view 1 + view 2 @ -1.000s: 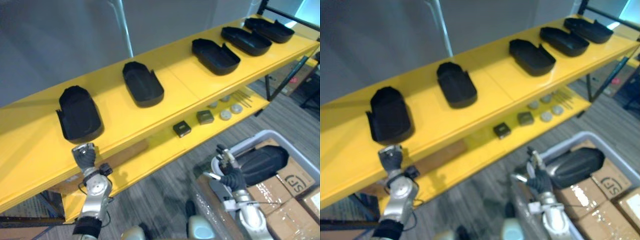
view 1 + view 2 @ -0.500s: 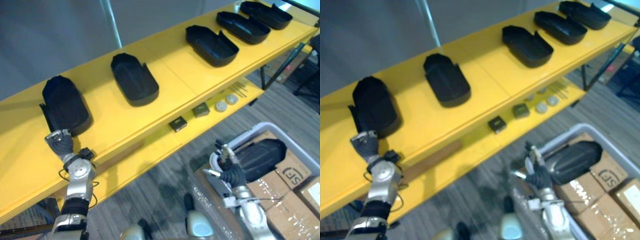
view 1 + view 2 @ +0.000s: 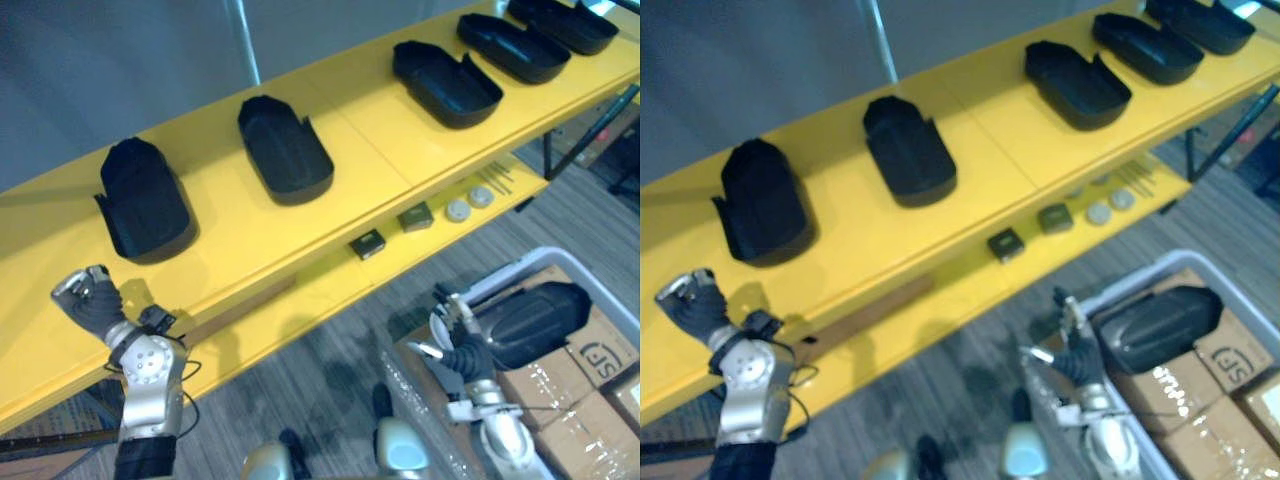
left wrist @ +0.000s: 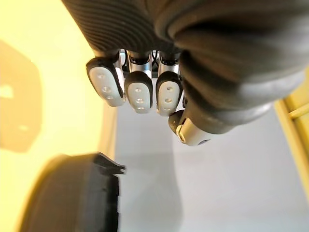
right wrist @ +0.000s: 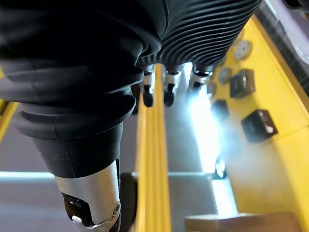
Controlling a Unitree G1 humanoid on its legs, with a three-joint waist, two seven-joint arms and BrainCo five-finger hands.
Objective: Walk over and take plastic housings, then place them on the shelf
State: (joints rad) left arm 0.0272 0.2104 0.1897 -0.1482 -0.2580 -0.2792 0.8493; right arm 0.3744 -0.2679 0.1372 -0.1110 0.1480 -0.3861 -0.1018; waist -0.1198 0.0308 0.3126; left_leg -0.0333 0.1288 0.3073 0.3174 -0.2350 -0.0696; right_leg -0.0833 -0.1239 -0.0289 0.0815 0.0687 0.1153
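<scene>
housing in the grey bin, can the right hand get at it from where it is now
Probably yes. The right hand is open, holds nothing and sits close beside the housing, which lies uncovered on top in the grey bin. Only the bin's rim stands between them, so the hand would likely have to reach over it.

Five black plastic housings lay in a row on the top board of the yellow shelf (image 3: 370,140), the two at the right end close together. Each was long with one round end, like a little tub. The leftmost housing (image 3: 148,205) sat at the left end of the row. The second housing (image 3: 286,152), third housing (image 3: 447,84), fourth housing (image 3: 512,48) and fifth housing (image 3: 575,22) lay hollow side up, one after the other to the right. A sixth housing (image 3: 530,322) lay shiny round back up in a grey bin (image 3: 503,279) low down at the right.
</scene>
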